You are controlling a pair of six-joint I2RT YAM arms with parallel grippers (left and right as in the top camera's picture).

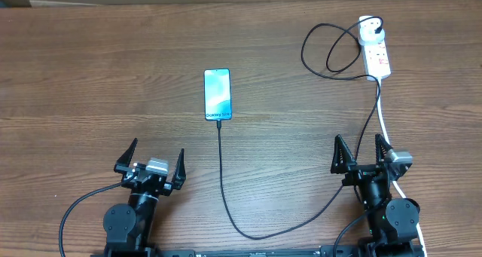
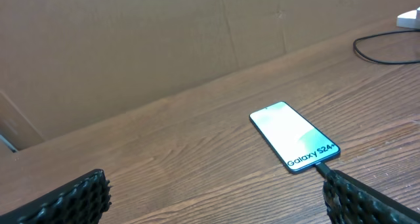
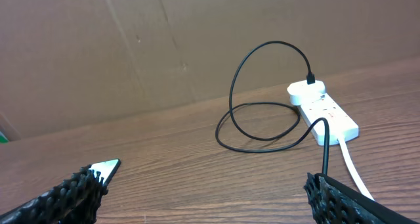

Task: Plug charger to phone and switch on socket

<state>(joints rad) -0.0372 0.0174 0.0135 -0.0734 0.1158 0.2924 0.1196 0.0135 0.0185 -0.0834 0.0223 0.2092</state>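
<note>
The phone (image 1: 218, 94) lies flat mid-table with its teal screen lit, and it also shows in the left wrist view (image 2: 293, 135). The charger's black cable (image 1: 226, 200) meets the phone's bottom edge, runs toward me, loops right and climbs to the round white adapter (image 1: 369, 32). The adapter sits in the far end of the socket (image 1: 379, 57), a white power strip at the back right. My left gripper (image 1: 156, 153) is open near the front edge, below and left of the phone. My right gripper (image 1: 359, 144) is open, and the cable lies on the table below its fingers (image 3: 341, 198).
The socket's white cord (image 1: 385, 125) trails toward me beside my right gripper. A slack loop of black cable (image 3: 262, 142) lies left of the socket (image 3: 331, 115). A brown cardboard wall (image 2: 131, 46) stands along the table's back edge.
</note>
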